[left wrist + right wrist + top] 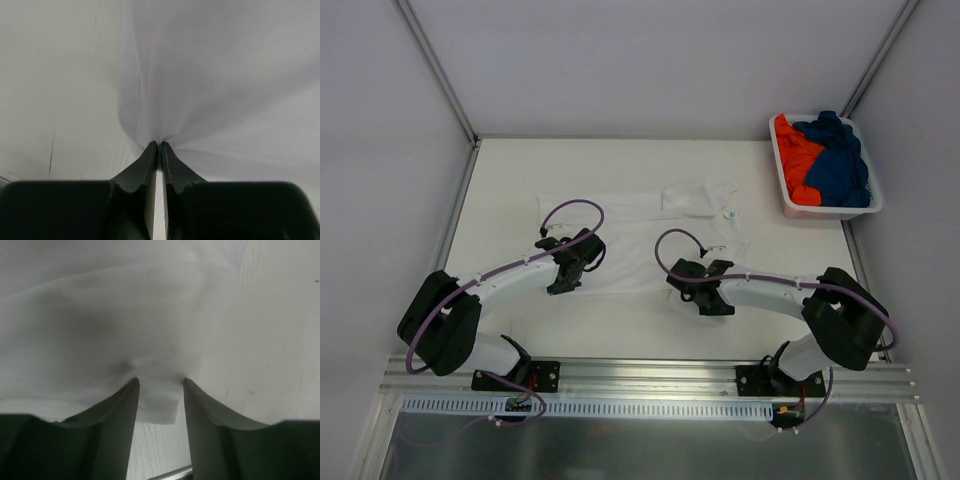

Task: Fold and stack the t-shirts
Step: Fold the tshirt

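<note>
A: While the white t-shirt lies flat on the table, why hold its near edge?

B: To fold it over, I judge. The left gripper is clamped on the cloth. The right gripper stands parted, with the hem between its fingers, unpinched.

A: Others?

B: The orange t-shirt and blue t-shirt are in the basket.

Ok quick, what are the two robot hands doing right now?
Left gripper: shut, pinching the white t-shirt.
Right gripper: open, with the shirt's edge lying between its jaws.
</note>
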